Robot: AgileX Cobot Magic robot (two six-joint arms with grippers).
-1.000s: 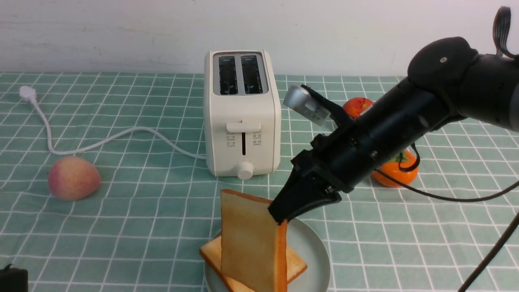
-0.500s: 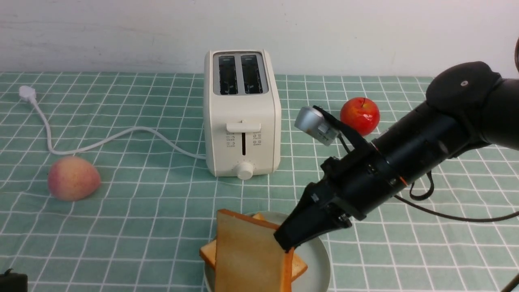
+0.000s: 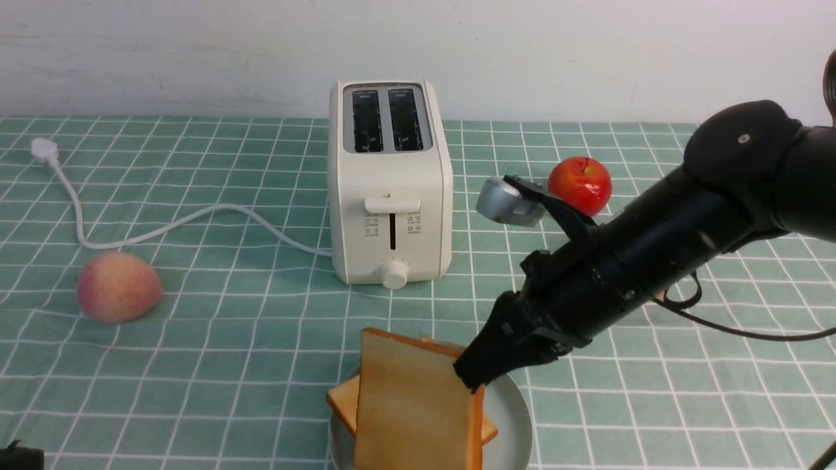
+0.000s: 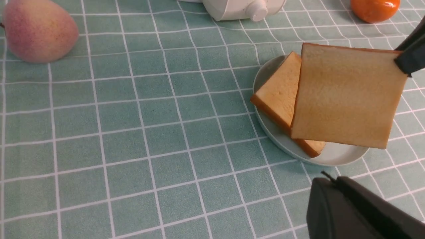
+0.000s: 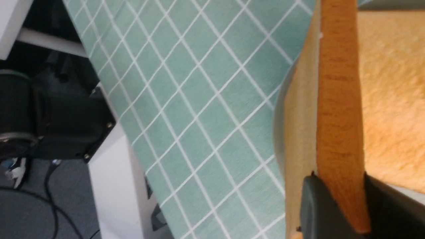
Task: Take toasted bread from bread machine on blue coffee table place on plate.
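Up front, the right gripper [image 3: 471, 380] pinches the top corner of an upright toast slice [image 3: 411, 411] over the plate [image 3: 508, 418], where a second slice [image 3: 344, 399] lies flat, near the toaster [image 3: 390, 189] on the checked table [image 3: 228, 339]. Left wrist: the left gripper [image 4: 358, 212], pressed together, hangs beside the plate. Right wrist: both fingers [image 5: 312, 205] touch the held slice's crust.

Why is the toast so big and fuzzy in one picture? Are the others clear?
Right wrist view: the held toast is very close to the lens, so its crust looks huge and soft. Front view: sharp, evenly lit, a shine on the red apple. Left wrist view: clear, with a faint shadow beside the plate.
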